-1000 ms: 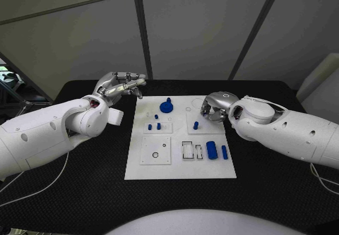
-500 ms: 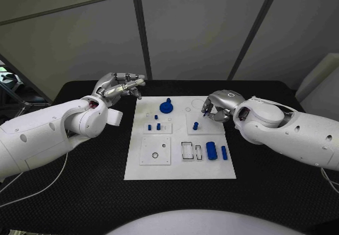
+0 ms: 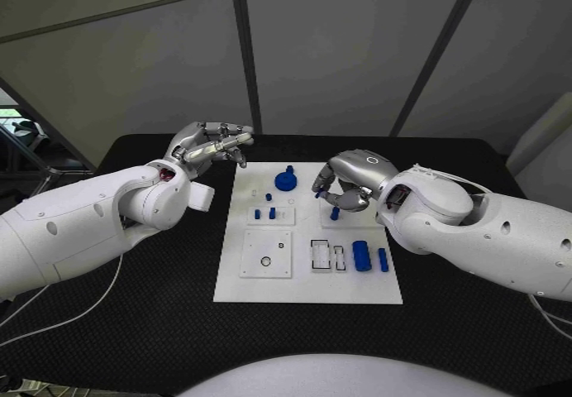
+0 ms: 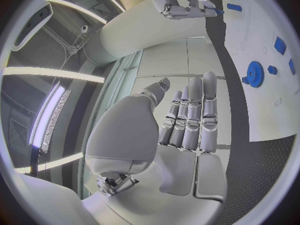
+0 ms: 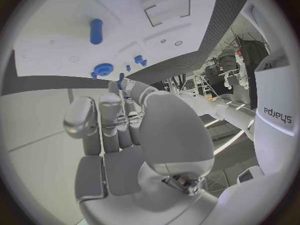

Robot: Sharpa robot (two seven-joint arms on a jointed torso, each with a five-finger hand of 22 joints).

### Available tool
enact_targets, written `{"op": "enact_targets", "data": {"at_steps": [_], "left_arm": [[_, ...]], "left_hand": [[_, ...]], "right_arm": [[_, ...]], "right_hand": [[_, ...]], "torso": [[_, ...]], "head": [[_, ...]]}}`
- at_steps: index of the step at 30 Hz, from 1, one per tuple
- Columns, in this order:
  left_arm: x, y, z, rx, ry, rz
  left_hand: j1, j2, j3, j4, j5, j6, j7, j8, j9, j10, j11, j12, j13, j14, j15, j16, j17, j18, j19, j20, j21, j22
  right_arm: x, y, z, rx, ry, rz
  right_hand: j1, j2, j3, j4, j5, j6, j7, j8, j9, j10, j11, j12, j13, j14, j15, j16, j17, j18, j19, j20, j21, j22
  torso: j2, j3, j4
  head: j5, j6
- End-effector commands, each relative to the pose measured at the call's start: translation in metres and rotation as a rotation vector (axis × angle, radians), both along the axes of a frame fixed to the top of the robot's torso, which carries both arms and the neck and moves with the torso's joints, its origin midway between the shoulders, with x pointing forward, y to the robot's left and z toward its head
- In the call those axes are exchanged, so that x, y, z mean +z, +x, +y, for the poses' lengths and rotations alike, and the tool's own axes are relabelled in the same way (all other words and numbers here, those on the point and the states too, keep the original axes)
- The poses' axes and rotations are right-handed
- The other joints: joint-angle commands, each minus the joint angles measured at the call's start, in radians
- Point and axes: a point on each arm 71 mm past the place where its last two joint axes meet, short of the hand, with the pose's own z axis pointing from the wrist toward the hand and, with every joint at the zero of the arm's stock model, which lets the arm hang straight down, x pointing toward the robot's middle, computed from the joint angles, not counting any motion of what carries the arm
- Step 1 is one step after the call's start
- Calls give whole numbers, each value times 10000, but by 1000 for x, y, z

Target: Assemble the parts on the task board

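The white task board point(image 3: 307, 285) lies mid-table. On it are a blue gear point(image 3: 285, 179), small blue pegs point(image 3: 264, 213) standing in a left block, one peg point(image 3: 335, 213) on the right block, a thick blue cylinder point(image 3: 361, 255) and a thin blue bar point(image 3: 383, 259). My right hand point(image 3: 345, 178) hovers over the board's far half, just right of the gear, and pinches a small blue peg point(image 3: 317, 195) at its fingertips; the left wrist view shows the same pinch point(image 4: 215, 10). My left hand point(image 3: 212, 147) is raised beyond the board's far left corner, fingers stretched side by side, holding nothing.
Two black-rimmed round holes are in the near left block, and rectangular slots point(image 3: 320, 253) sit beside the cylinder. Black table point(image 3: 143, 314) surrounds the board, with a white cable point(image 3: 72, 310) trailing at the left.
My right hand has moved left across the board's far half, toward the gear, carrying the small blue peg. My left hand stays where it was.
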Motion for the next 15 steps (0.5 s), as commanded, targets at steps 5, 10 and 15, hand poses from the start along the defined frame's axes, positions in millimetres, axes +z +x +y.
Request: {"op": "enact_targets", "data": {"at_steps": [5, 10, 15], "left_arm": [[1, 0, -4, -178, -121, -4], [1, 0, -7, -212, -139, 0], [1, 0, -8, -222, -153, -11]], "left_hand": [[-75, 21, -80, 2, -1, -89, 5, -66, -16, -97, 33, 59, -17, -38, 58, -49, -18, -191, 13, 29, -57, -27], [-68, 25, -89, -1, 0, -100, 8, -67, -17, -116, 36, 63, -18, -44, 61, -51, -23, -191, 11, 32, -65, -32], [-61, 27, -98, -4, 0, -107, 10, -67, -17, -132, 39, 67, -19, -49, 64, -53, -27, -191, 9, 34, -71, -36]], "right_arm": [[-1, -7, 27, 731, 447, 412], [-13, -12, 39, 1007, 471, 773], [-29, -18, 53, 1323, 320, 1186]], "right_hand": [[47, -78, -4, -60, 60, 16, 90, -37, 16, 156, -99, -62, 21, 200, -27, 46, 23, -104, 24, 19, 53, 8], [43, -82, -4, -64, 66, 14, 93, -39, 17, 154, -96, -67, 22, 199, -26, 49, 24, -102, 20, 21, 52, 5], [42, -83, -4, -65, 69, 14, 94, -40, 17, 154, -95, -69, 23, 200, -25, 58, 33, -103, 20, 21, 55, 8]], "torso": [[8, -13, 0], [7, -22, 19], [12, -12, 10]], "head": [[390, -103], [523, -169], [636, -221]]}}
